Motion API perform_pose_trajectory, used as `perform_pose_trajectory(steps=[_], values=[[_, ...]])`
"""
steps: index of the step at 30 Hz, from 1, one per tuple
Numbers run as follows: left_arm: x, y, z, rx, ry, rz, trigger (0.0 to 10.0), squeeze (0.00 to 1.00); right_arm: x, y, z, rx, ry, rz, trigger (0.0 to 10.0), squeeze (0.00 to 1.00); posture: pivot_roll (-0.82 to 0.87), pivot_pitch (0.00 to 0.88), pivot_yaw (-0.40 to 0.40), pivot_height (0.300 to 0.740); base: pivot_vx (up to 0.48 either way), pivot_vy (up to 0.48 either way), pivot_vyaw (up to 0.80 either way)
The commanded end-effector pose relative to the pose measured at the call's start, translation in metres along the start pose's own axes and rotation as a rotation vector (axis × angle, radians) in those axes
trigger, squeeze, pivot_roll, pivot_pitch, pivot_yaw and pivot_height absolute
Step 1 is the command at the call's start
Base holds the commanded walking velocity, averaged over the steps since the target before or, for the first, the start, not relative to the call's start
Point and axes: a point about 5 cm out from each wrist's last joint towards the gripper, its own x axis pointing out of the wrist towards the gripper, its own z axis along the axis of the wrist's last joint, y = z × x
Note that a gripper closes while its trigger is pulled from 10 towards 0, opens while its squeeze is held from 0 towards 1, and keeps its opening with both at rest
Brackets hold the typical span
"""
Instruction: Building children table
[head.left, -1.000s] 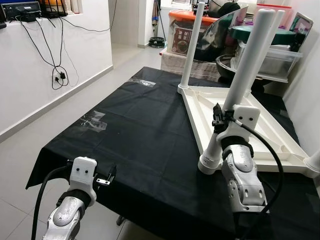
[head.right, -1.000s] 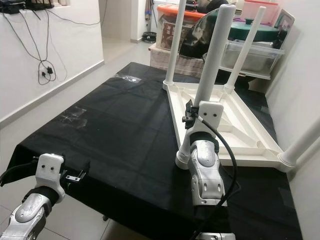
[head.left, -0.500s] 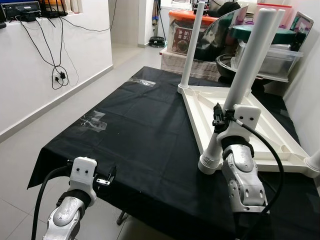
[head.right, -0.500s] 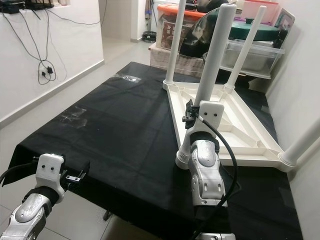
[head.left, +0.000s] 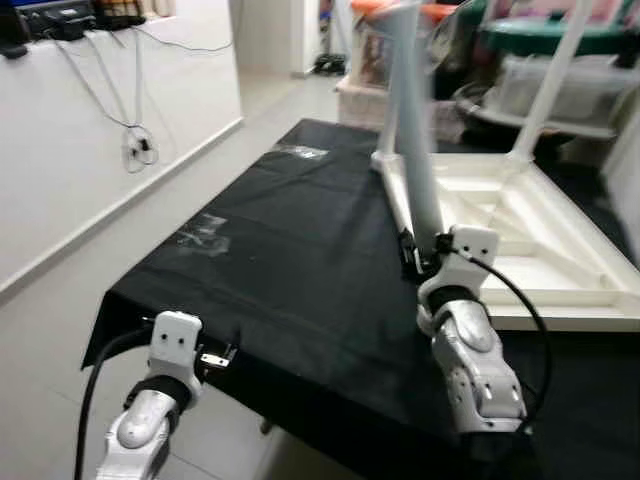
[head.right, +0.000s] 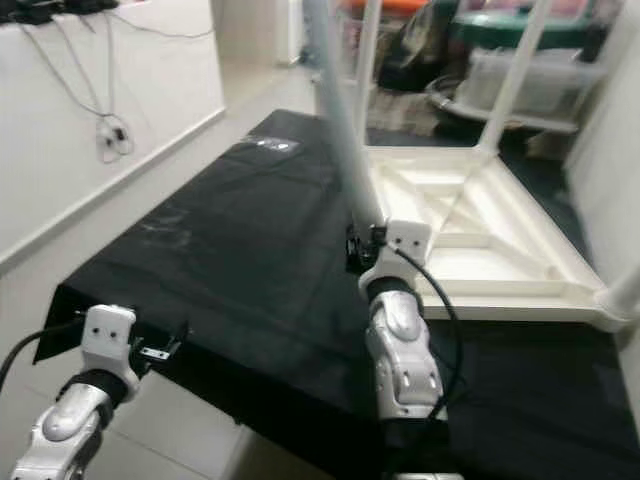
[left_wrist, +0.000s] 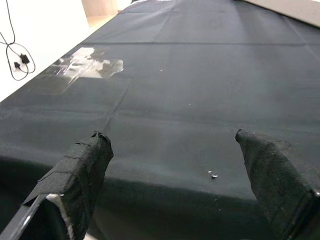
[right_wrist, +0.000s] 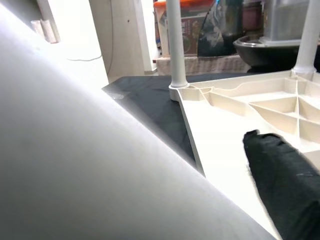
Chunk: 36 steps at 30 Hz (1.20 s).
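A white table top (head.left: 545, 255) lies upside down on the black cloth (head.left: 300, 260), right of centre. Two white legs (head.right: 515, 80) (head.right: 370, 60) stand screwed into its far corners. My right gripper (head.left: 415, 255) is shut on a loose white table leg (head.left: 415, 130) near the top's front-left corner. This leg slants up and away to the left, and its lower end is hidden behind the wrist. In the right wrist view the leg (right_wrist: 75, 150) lies against one black finger (right_wrist: 280, 170). My left gripper (left_wrist: 170, 137) hangs open at the cloth's near left edge, holding nothing.
Shiny tape patches (head.left: 205, 232) (head.left: 300, 152) lie on the cloth's left half. Storage boxes and tubs (head.left: 560, 75) crowd behind the table. A white wall with hanging cables (head.left: 140, 150) runs along the left, with floor between it and the table.
The held leg stood leaning right with its foot at the top's front-left corner; now it is raised and tilts left. The camera has shifted and the picture is blurred. The left gripper stays put.
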Motion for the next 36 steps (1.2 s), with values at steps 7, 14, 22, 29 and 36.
perform_pose_trajectory(steps=[7,14,22,29,36], values=[[0.001,0.0,-0.003,0.011,0.013,-0.006,10.0,0.0,0.003,-0.002,0.01,0.014,-0.042,-0.009,10.0,1.0,0.05,0.0,-0.051,0.74,0.0,0.0,0.0],[0.001,0.001,-0.003,0.012,0.012,-0.006,10.0,0.0,0.002,0.002,0.013,0.023,-0.075,0.026,0.0,0.9,0.05,0.0,-0.051,0.74,0.0,0.0,0.0],[0.001,0.001,-0.002,0.013,0.01,-0.006,10.0,0.0,0.006,0.003,0.022,0.047,-0.094,0.049,0.0,0.0,0.05,0.0,-0.05,0.74,0.0,0.0,0.0],[0.002,0.003,-0.001,0.015,0.005,-0.01,10.0,0.0,0.015,0.011,0.037,0.106,-0.105,0.139,0.0,0.0,0.05,0.0,-0.053,0.74,0.0,0.0,0.0],[0.004,0.012,0.01,0.032,-0.027,-0.036,10.0,0.0,0.024,0.022,0.06,0.182,-0.145,0.217,0.0,0.0,0.05,0.0,-0.052,0.74,0.0,0.0,0.0]])
